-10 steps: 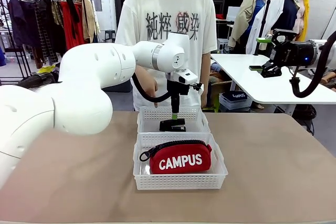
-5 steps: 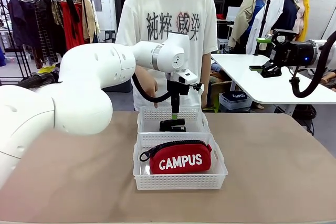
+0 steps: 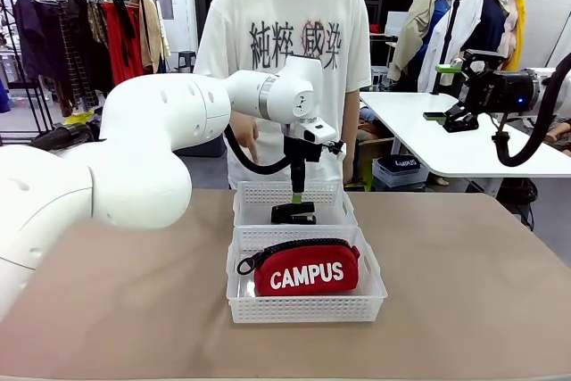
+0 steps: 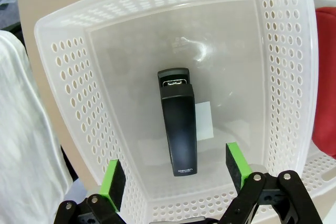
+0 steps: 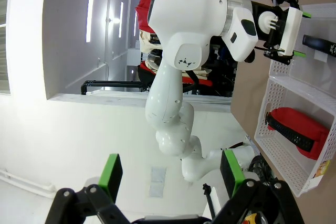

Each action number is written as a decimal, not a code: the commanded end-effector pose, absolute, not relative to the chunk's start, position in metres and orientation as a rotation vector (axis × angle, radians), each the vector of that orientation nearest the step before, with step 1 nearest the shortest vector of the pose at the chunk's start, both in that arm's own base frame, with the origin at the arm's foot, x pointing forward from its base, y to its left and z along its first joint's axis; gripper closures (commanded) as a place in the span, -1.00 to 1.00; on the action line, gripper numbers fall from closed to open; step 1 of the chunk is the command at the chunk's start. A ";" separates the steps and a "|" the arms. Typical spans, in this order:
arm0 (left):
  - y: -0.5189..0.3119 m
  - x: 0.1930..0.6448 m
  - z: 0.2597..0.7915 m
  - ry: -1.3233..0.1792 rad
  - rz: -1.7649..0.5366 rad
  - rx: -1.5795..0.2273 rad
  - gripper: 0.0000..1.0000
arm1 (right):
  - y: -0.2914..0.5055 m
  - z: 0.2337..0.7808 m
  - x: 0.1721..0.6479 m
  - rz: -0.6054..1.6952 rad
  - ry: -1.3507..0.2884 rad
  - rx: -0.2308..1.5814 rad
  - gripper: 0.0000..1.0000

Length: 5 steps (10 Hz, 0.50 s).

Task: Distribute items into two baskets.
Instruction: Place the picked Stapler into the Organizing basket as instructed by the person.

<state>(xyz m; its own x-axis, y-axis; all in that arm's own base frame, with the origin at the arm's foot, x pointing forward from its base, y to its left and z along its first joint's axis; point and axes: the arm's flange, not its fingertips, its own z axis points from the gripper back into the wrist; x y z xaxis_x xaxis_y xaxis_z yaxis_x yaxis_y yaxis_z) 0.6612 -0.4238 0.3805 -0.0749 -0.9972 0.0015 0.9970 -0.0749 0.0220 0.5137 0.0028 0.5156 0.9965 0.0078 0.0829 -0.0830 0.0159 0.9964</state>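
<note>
Now, step: stapler (image 4: 178, 129) is lying flat in the far basket (image 4: 68, 103), directly below the left claw (image 4: 176, 179), so judging the release done; best move is lifting the claw straight up, keeping pads off the lattice walls.
Left claw: jaws standing wide apart, gripping nothing, pads hovering above the stapler w/o touching.
Right claw (image 5: 169, 174): jaws spread, holding nothing, hanging well away from both baskets.
Stapler look: black, slim, matte, metal mouth pointing away from the claw.
Pouch (image 3: 306, 267): red, white CAMPUS print, black zip, sitting in the near basket (image 3: 303, 308), beyond the left claw's reach line, on the worktop (image 3: 464, 292).
</note>
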 end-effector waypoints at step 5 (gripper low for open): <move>-0.382 0.611 0.459 -0.085 -1.405 -0.100 -1.00 | 0.002 0.518 0.513 0.075 -0.063 1.551 -1.00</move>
<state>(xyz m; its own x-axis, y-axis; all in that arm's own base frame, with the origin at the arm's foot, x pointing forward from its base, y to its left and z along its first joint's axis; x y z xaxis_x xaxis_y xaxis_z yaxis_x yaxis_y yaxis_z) 0.6503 -0.4080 0.4561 0.0933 -0.9914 0.0922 0.9956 0.0938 0.0012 0.5137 0.0028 0.5155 0.9965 0.0078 0.0827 -0.0828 0.0158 0.9964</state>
